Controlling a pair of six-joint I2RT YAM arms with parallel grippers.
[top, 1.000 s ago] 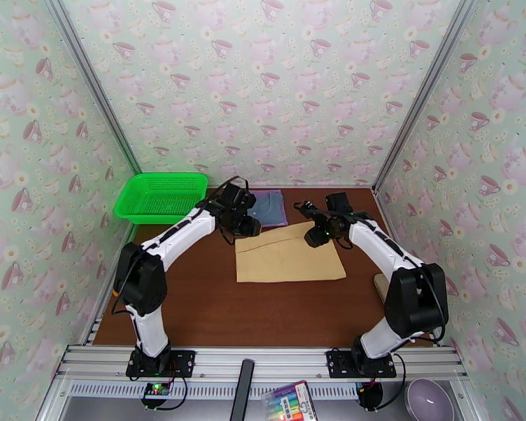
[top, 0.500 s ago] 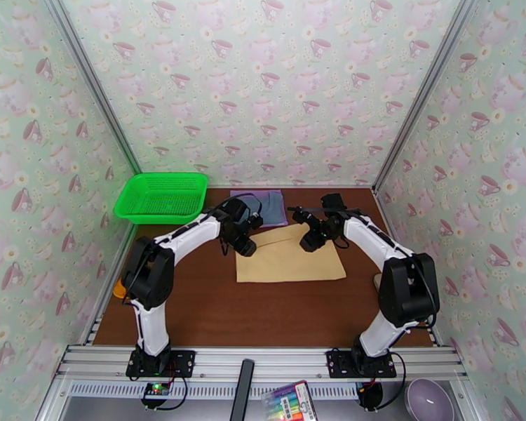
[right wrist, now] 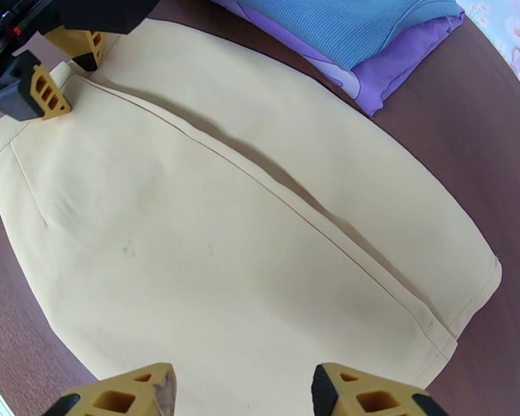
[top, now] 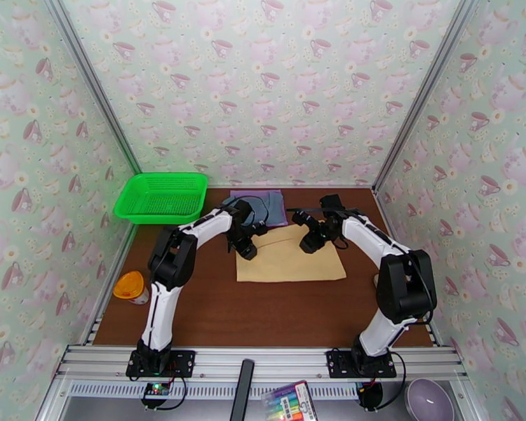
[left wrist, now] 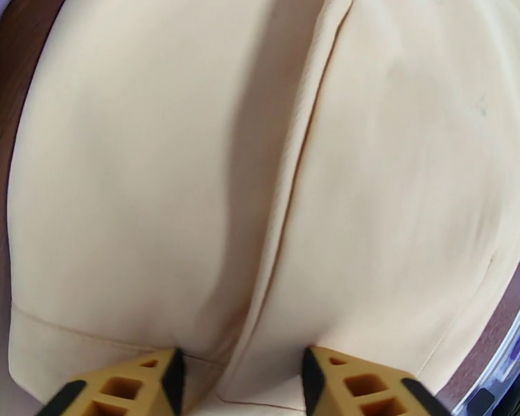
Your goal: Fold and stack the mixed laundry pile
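The tan-yellow garment (top: 291,258) lies folded flat in the middle of the table, with a seam fold running across it (left wrist: 288,202) (right wrist: 260,223). Behind it the slate-blue shirt (top: 266,203) (right wrist: 343,26) rests folded on the purple T-shirt (top: 280,217) (right wrist: 405,67). My left gripper (top: 248,248) (left wrist: 239,383) hovers open just over the tan garment's left edge, its yellow fingers (right wrist: 38,88) astride the seam. My right gripper (top: 311,241) (right wrist: 243,396) is open above the garment's far right part, holding nothing.
A green mesh basket (top: 161,198) sits at the back left corner. An orange-lidded cup (top: 131,288) stands by the left wall. A marker box (top: 287,401) and a purple bowl (top: 428,400) lie in front of the rail.
My left gripper has come forward from the blue and purple stack to the tan garment's left edge. The right gripper has shifted slightly. The orange-lidded cup is now uncovered.
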